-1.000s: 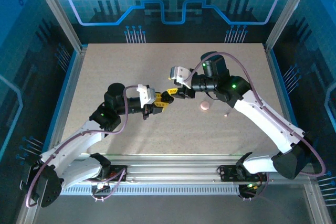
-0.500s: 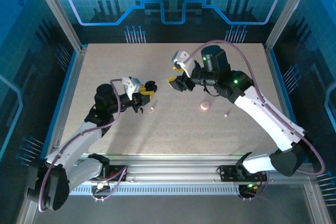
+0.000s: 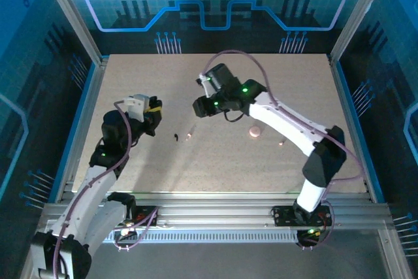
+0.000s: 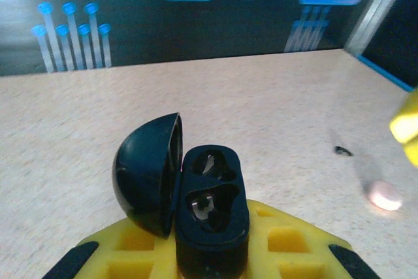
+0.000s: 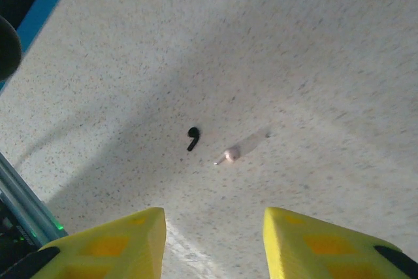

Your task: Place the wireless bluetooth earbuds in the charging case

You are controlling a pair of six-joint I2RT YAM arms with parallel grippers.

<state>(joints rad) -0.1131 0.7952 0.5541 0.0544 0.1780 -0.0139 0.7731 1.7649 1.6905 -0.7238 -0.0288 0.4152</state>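
Note:
My left gripper (image 3: 151, 113) (image 4: 210, 253) is shut on a dark blue charging case (image 4: 212, 210) (image 3: 155, 108). Its domed lid (image 4: 147, 178) is swung open to the left and both sockets face the camera. A black earbud (image 3: 177, 138) (image 5: 192, 138) (image 4: 341, 151) lies on the table, with a pale pink earbud (image 3: 189, 136) (image 5: 228, 155) just right of it. My right gripper (image 3: 198, 106) (image 5: 214, 240) hangs open above and behind these two, nothing between its yellow fingers. A small round pale pink case (image 3: 254, 133) lies further right.
Another small pink piece (image 3: 281, 142) lies right of the pink case. The beige table (image 3: 222, 168) is walled by blue panels and metal posts (image 3: 72, 17). A rail (image 3: 215, 210) runs along the near edge by the arm bases.
The grippers met mid-table a second ago. My left arm has drawn back left with the case. My right arm has swung left and tipped down over the earbuds, and the black earbud is now uncovered.

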